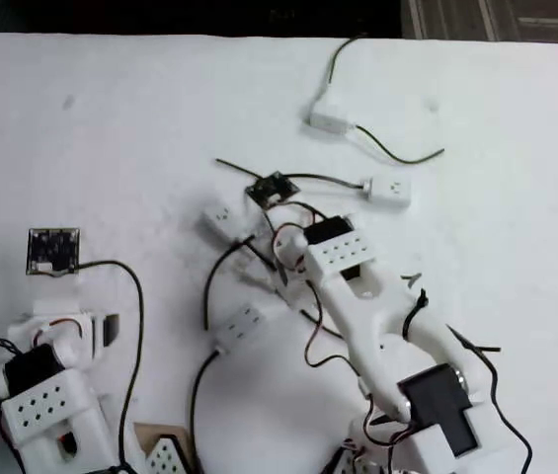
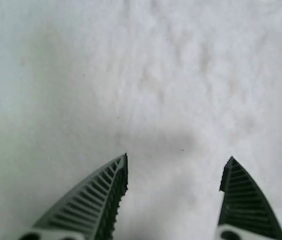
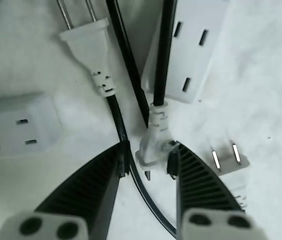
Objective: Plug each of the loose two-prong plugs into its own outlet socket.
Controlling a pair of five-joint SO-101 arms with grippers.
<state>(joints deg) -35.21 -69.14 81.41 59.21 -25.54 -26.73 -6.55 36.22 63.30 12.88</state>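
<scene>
1. Left arm [image 1: 46, 395] sits at the lower left of the high view. The left gripper [image 2: 175, 167] gapes wide over the bare white table [image 1: 111, 128], with nothing between its fingers.
2. Black square board [image 1: 53, 250] lies at mid left, just above that arm. A black cable [image 1: 138, 316] curves from it down to the bottom edge.
3. Upper outlet block [image 1: 224, 219] is white and tilted, just left of centre.
4. Lower outlet block [image 1: 244, 326] is below centre and white, on a black cord that runs to the bottom edge.
5. Right gripper [image 3: 148, 152] is at centre of the high view, between the two blocks. Its claw is narrow, straddling a white two-prong plug [image 3: 153, 142]. One finger touches the plug body and a thin gap shows at the other.
6. Second plug [image 3: 88, 45] lies flat on the table near the first, prongs pointing away from the claw. Its black cord passes under the claw.
7. Prong adapter [image 3: 228, 162] is white with two bright blades, just beside one finger.
8. Small circuit board [image 1: 272, 190] is dark, just above centre, with thin wires off both sides.
9. Top outlet [image 1: 328, 120] is at upper centre-right, on a thin dark wire.
10. Right outlet [image 1: 387, 190] is right of centre, socket face up.
11. Right arm [image 1: 387, 336] slants from the lower right up toward centre.
</scene>
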